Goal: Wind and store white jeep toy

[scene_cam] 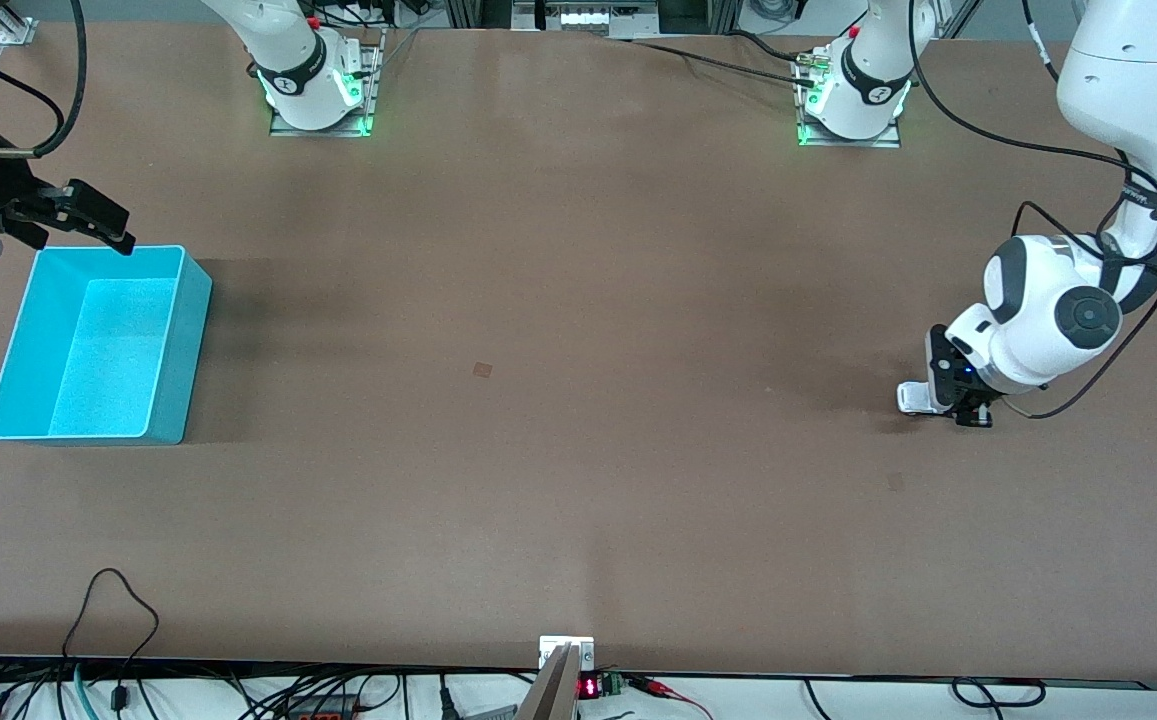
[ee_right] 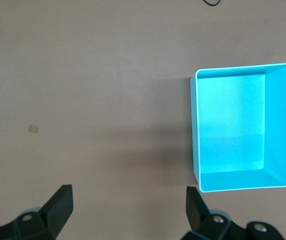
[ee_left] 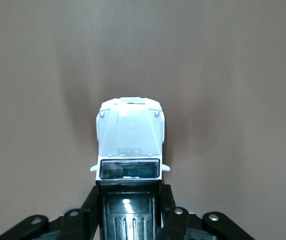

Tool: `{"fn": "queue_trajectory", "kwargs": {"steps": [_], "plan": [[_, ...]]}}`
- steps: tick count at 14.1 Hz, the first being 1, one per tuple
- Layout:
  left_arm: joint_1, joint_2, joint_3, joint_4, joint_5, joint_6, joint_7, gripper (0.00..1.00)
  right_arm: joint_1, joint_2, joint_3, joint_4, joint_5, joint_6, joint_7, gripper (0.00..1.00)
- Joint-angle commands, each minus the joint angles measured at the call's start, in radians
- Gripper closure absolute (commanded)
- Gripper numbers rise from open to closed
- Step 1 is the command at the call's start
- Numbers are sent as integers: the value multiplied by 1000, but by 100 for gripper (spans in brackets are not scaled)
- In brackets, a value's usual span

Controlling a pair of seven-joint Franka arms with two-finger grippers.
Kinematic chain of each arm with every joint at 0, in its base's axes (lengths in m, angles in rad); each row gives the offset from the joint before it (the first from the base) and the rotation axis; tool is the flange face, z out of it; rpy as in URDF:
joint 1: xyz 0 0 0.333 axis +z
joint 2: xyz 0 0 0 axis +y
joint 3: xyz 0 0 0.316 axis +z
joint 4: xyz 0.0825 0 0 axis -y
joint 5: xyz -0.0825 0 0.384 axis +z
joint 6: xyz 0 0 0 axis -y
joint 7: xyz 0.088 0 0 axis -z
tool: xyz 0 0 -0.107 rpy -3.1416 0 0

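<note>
Left claw clamping the white jeep toy at bench level; right claw waiting spread beside the cyan bin.

At the right arm's end of the bench (scene_cam: pixel 538 250), the right claw (scene_cam: pixel 103 225) is hanging with its fingers (ee_right: pixel 57 205) standing wide apart and holding nothing, over the bench just beside the upper edge of the cyan bin (scene_cam: pixel 178 340); that arm is waiting. The bin is sitting upright with its open top showing a bare interior. A small square mark (scene_cam: pixel 482 370) is lying near the bench's middle. Toward the left arm's end, well apart from the bin, the left claw (scene_cam: pixel 943 405) is sitting low at the bench surface, its fingers (ee_left: pixel 90 210) pressing on both sides of the white jeep toy (ee_left: pixel 130 137) at its black roof section, the white bonnet pointing away from the claw.
</note>
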Motion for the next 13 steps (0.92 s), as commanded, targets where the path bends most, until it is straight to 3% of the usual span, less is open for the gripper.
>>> {"fn": "queue_trajectory", "kwargs": {"steps": [1, 13], "plan": [[64, 59, -7, 33, 18, -1, 56, 86, -4, -12, 5, -5, -6, -4, -12, 0], [162, 107, -7, 88, 20, -1, 180, 86, -5, -12, 5, -7, -4, -3, -12, 0]]}}
